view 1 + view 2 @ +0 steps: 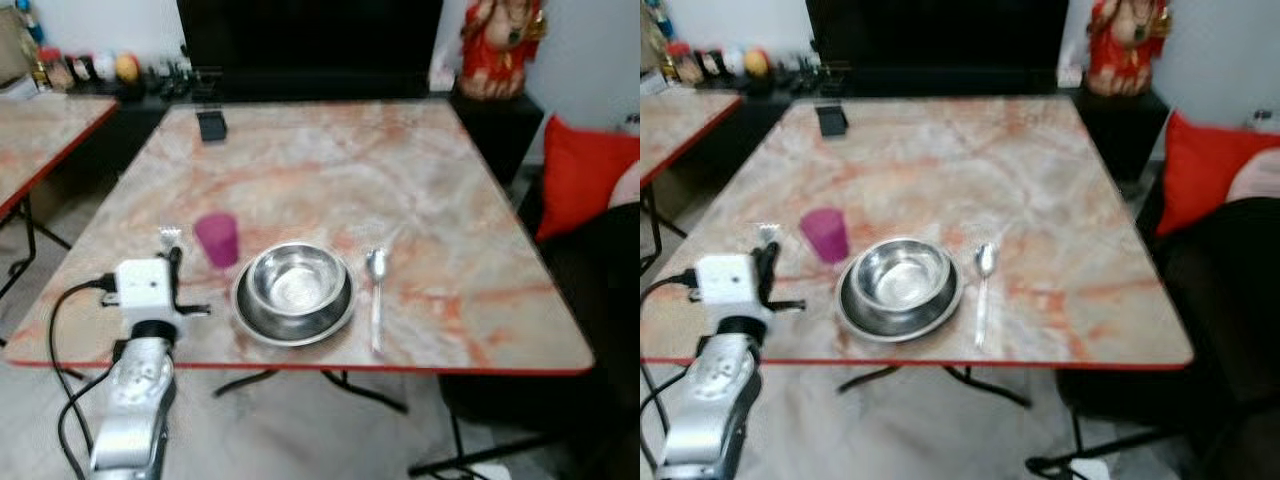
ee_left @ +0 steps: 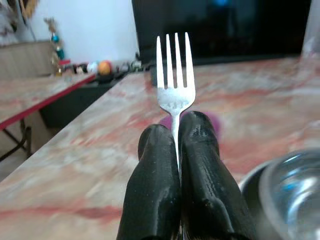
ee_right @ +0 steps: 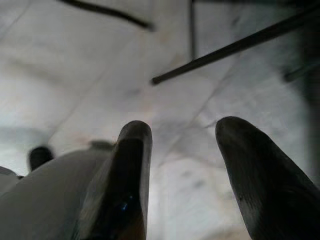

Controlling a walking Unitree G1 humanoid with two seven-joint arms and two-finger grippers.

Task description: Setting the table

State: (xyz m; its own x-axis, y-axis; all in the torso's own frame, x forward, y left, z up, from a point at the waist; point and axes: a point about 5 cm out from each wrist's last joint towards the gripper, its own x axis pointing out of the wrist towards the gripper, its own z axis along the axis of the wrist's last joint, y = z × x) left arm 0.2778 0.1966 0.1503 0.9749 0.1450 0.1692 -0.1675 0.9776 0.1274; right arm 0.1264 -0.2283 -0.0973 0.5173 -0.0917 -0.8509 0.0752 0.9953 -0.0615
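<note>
A steel bowl point(image 1: 297, 280) sits on a steel plate point(image 1: 251, 318) near the front edge of the marble table point(image 1: 330, 170). A spoon point(image 1: 376, 295) lies just right of the plate. A pink cup point(image 1: 217, 239) stands to the plate's upper left. My left gripper point(image 1: 175, 262) hovers left of the plate, beside the cup, shut on a silver fork point(image 2: 174, 80). The fork's tines point(image 1: 169, 236) point away from me, past the fingertips point(image 2: 200, 130). My right gripper point(image 3: 182, 137) hangs open over the pale floor.
A small black box point(image 1: 211, 125) lies at the table's far left. A second table point(image 1: 45, 130) stands to the left. A red cushion point(image 1: 585, 175) and dark seat sit to the right. A dark cabinet and a red figurine point(image 1: 500, 45) are behind.
</note>
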